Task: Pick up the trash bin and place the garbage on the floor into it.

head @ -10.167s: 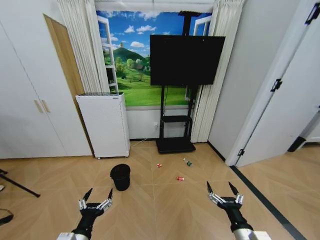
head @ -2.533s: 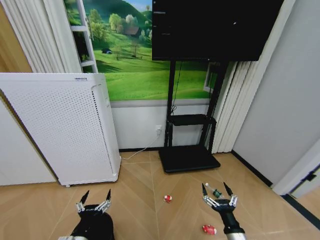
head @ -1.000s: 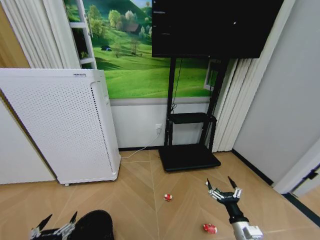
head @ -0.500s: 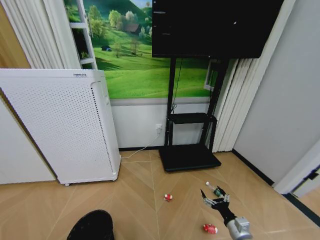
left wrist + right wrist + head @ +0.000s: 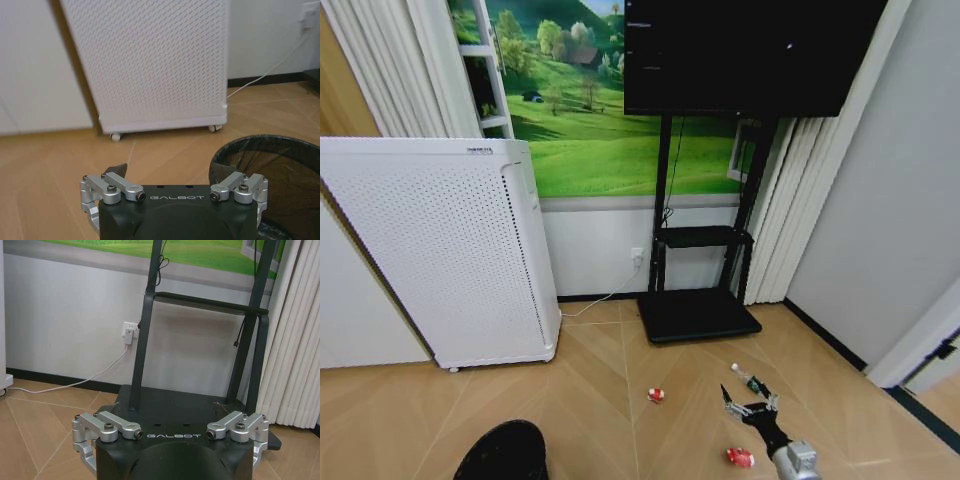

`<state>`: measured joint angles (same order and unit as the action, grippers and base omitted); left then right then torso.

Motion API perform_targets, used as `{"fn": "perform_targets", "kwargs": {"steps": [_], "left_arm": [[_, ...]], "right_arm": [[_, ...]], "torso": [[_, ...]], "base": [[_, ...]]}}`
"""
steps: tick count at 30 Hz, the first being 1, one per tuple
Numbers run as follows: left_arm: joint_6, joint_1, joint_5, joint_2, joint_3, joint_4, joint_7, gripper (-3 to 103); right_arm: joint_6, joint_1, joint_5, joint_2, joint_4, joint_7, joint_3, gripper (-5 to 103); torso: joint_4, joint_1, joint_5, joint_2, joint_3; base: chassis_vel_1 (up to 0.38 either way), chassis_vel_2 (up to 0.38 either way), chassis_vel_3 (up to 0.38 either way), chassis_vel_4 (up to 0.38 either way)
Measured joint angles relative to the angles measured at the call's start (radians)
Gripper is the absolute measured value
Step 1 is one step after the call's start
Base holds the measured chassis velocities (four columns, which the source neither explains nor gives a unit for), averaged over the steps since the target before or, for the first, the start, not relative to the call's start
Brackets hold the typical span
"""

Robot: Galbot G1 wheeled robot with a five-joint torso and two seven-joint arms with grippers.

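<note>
Reaching low over the wooden floor, my right gripper (image 5: 749, 407) holds its fingers spread, empty, between a crumpled red-and-white can (image 5: 739, 458) nearer me and a small clear plastic bottle (image 5: 749, 381) just beyond. My left gripper (image 5: 169, 175), fingers apart, sits beside the round black mesh trash bin (image 5: 272, 170). Farther off: another red-and-white can (image 5: 656, 395), a white perforated air purifier (image 5: 440, 250).
</note>
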<state>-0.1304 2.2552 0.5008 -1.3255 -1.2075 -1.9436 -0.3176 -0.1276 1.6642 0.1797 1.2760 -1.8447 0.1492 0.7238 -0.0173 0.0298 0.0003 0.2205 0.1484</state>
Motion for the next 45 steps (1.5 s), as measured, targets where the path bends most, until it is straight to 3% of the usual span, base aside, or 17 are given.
{"fn": "perform_targets", "kwargs": {"steps": [5, 6, 7, 9, 10, 11, 12, 14, 16, 18, 24, 28, 32, 34, 38, 41, 45], "left_arm": [[0.047, -0.001, 0.035, -0.006, 0.023, -0.002, 0.033, 96], [0.128, -0.012, 0.101, -0.020, 0.063, -0.009, 0.091, 96], [0.128, -0.012, 0.101, -0.020, 0.063, -0.009, 0.091, 96], [0.301, -0.030, 0.382, -0.036, 0.156, -0.074, 0.233, 96], [0.301, -0.030, 0.382, -0.036, 0.156, -0.074, 0.233, 96], [0.368, -0.051, 0.534, -0.042, 0.175, -0.110, 0.302, 96], [0.368, -0.051, 0.534, -0.042, 0.175, -0.110, 0.302, 96], [0.496, -0.104, 0.741, -0.039, 0.175, -0.147, 0.441, 96], [0.523, -0.115, 0.775, -0.037, 0.175, -0.150, 0.475, 96], [0.622, -0.155, 0.882, -0.034, 0.177, -0.151, 0.581, 93], [0.754, -0.269, 1.014, -0.029, 0.177, -0.109, 0.739, 97], [0.792, -0.322, 1.070, -0.020, 0.180, -0.086, 0.811, 101], [0.806, -0.363, 1.090, -0.006, 0.192, -0.053, 0.870, 96], [0.813, -0.377, 1.091, 0.001, 0.205, -0.031, 0.905, 86], [0.813, -0.377, 1.089, 0.001, 0.211, -0.021, 0.908, 75], [0.807, -0.376, 1.082, 0.004, 0.211, -0.009, 0.900, 59], [0.802, -0.376, 1.080, 0.012, 0.207, -0.006, 0.890, 54]], "right_arm": [[0.001, 0.000, 0.000, -0.001, -0.003, -0.001, -0.002, 100], [0.003, 0.001, -0.001, -0.003, -0.009, -0.001, -0.005, 100], [0.003, 0.001, -0.001, -0.003, -0.009, -0.001, -0.005, 100], [0.010, 0.006, -0.003, -0.008, -0.020, -0.004, -0.008, 100], [0.010, 0.006, -0.003, -0.008, -0.020, -0.004, -0.008, 100], [0.012, 0.011, -0.004, -0.009, -0.025, -0.005, -0.007, 100], [0.012, 0.011, -0.004, -0.009, -0.025, -0.005, -0.007, 100], [0.012, 0.026, -0.005, -0.013, -0.030, -0.007, -0.001, 100], [0.012, 0.027, -0.005, -0.014, -0.033, -0.008, 0.000, 100], [0.017, 0.029, -0.003, -0.021, -0.039, -0.015, 0.005, 100], [0.024, 0.036, -0.003, -0.026, -0.046, -0.022, 0.009, 100], [0.028, 0.043, -0.006, -0.022, -0.054, -0.024, 0.009, 100], [0.028, 0.049, -0.012, -0.015, -0.057, -0.028, 0.012, 100], [0.028, 0.052, -0.018, -0.013, -0.059, -0.031, 0.016, 100], [0.028, 0.053, -0.019, -0.009, -0.061, -0.035, 0.018, 100], [0.028, 0.055, -0.025, 0.000, -0.063, -0.041, 0.017, 100], [0.028, 0.056, -0.036, 0.009, -0.063, -0.062, 0.012, 100]], "torso": [[-0.0004, 0.000, -0.0001, 0.000, 0.000], [0.0002, 0.000, -0.0006, 0.000, 0.000], [0.0002, 0.000, -0.0006, 0.000, 0.000], [-0.0005, 0.000, -0.0006, 0.000, 0.000], [-0.0005, 0.000, -0.0006, 0.000, 0.000], [-0.0005, 0.000, -0.0001, 0.000, 0.000], [-0.0005, 0.000, -0.0001, 0.000, 0.000], [-0.0006, 0.000, -0.0001, 0.000, 0.000], [-0.0006, 0.000, -0.0001, 0.000, 0.000], [-0.0002, 0.000, -0.0003, 0.001, 0.000], [-0.0003, 0.000, -0.0005, 0.001, 0.000], [-0.0006, 0.000, -0.0004, 0.001, 0.000], [-0.0003, 0.000, -0.0004, 0.001, 0.000], [-0.0005, 0.000, -0.0004, 0.001, 0.000], [-0.0002, 0.000, -0.0004, 0.001, 0.000], [-0.0002, 0.000, -0.0004, 0.001, 0.000], [-0.0003, 0.000, -0.0003, 0.001, 0.000]], "base": [[0.000, 0.000, 0.000, 0.000], [0.000, 0.000, 0.000, 0.000], [0.000, 0.000, 0.000, 0.000], [0.000, 0.000, 0.000, 0.000], [0.000, 0.000, 0.000, 0.000], [0.000, 0.000, 0.000, 0.000], [0.000, 0.000, 0.000, 0.000], [0.000, 0.000, 0.000, 0.000], [0.000, 0.000, 0.000, 0.000], [0.000, 0.000, 0.000, 0.000], [0.000, 0.000, 0.000, 0.000], [0.000, 0.000, 0.000, 0.000], [0.000, 0.000, 0.000, 0.000], [0.000, 0.000, 0.000, 0.000], [0.000, 0.000, 0.000, 0.000], [0.000, 0.000, 0.000, 0.000], [0.000, 0.000, 0.000, 0.000]]}}
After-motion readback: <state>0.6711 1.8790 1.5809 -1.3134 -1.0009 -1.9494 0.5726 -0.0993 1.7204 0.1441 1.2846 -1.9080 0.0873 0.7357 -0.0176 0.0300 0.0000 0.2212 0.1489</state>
